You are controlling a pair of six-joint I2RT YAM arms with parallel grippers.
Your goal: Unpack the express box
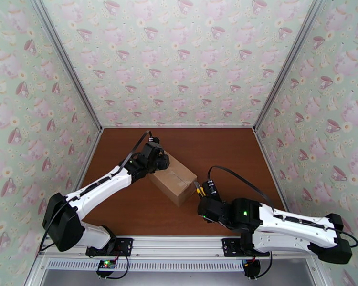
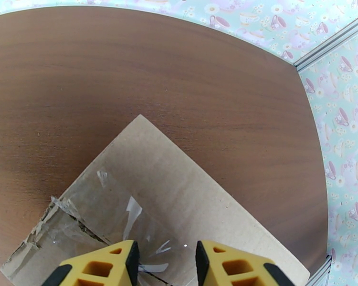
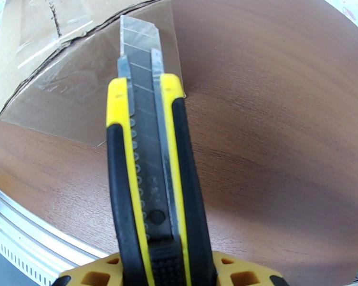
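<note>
The left claw (image 2: 164, 265) is seen released, its yellow fingers (image 2: 100, 268) set apart with nothing clasped between them. It is placed over the top of the box (image 2: 179, 187), where clear tape (image 2: 131, 213) lies torn and wrinkled along the seam. Whether the fingers press on the cardboard cannot be told. From above, the left claw (image 1: 160, 160) is found at the box's far-left corner. The right claw (image 3: 164, 275) is clenched on a knife (image 3: 150, 163), yellow and black, which is gripped at its rear end. The blade (image 3: 138, 48) is slid out and pointed at a taped side of the box (image 3: 59, 67), near a corner. Contact between blade and cardboard cannot be judged. In the top view the right claw (image 1: 205, 192) is seen near the box's near-right corner, with the knife (image 1: 198, 188) just beside that corner. The box (image 1: 174, 179) is set near the middle of the bench (image 1: 217, 148), turned cornerwise to the arms, with its flaps lying shut. Brown wood-grain surface is seen around it on all sides.
</note>
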